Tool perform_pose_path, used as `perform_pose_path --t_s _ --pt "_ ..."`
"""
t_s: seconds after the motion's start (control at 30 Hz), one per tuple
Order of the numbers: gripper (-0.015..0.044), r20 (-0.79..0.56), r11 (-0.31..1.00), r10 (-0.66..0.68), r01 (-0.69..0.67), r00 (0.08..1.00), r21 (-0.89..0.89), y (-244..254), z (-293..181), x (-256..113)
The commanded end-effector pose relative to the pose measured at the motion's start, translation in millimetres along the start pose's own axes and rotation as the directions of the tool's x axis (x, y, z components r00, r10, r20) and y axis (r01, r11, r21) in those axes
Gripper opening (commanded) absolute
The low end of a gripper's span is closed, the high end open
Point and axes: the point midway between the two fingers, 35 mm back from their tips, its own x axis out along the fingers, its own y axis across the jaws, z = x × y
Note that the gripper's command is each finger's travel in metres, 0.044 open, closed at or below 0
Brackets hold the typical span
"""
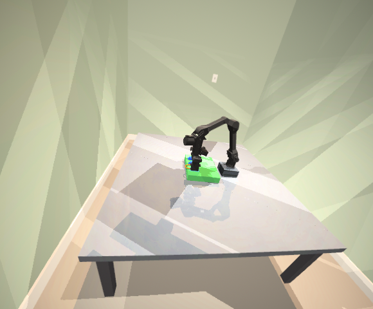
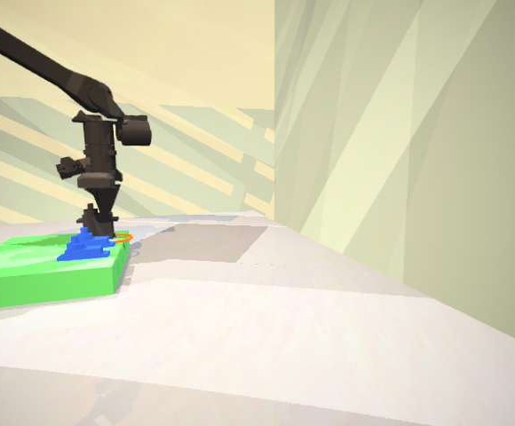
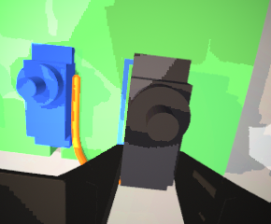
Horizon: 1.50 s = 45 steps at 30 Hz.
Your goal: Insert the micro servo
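The dark micro servo [image 1: 195, 167] [image 2: 98, 227] [image 3: 158, 109] is upright between the fingers of my gripper [image 3: 149, 155], which is shut on it. Its round output shaft points up. The servo is over the marked pocket on the green deck [image 1: 204, 178] [image 2: 42, 280] [image 3: 89, 23]. A strip of the blue pocket outline [image 3: 124, 103] shows along its left side in the wrist view. The servo's underside is low at the deck; whether the ears touch is hidden. The orange cable [image 1: 187, 166] [image 2: 125, 237] [image 3: 76, 112] loops out left of the servo, near the deck edge; the side notch is hidden.
A blue servo [image 2: 81, 252] [image 3: 47, 103] sits on the deck left of the held one in the wrist view, with another blue servo beyond it at the frame's edge. The arm's grey base [image 1: 228, 170] stands beside the deck on the table [image 1: 246, 215] [image 2: 272, 330].
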Motion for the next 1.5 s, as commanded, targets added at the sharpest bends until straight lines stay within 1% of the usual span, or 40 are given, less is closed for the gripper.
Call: perform_pose_path --t_s 0.0,1.47 --pt "0.0 -0.001 1.0 0.006 -0.006 1.0 -0.004 1 0 4" --pt "0.0 0.0 1.0 0.006 -0.006 1.0 -0.004 2 0 38"
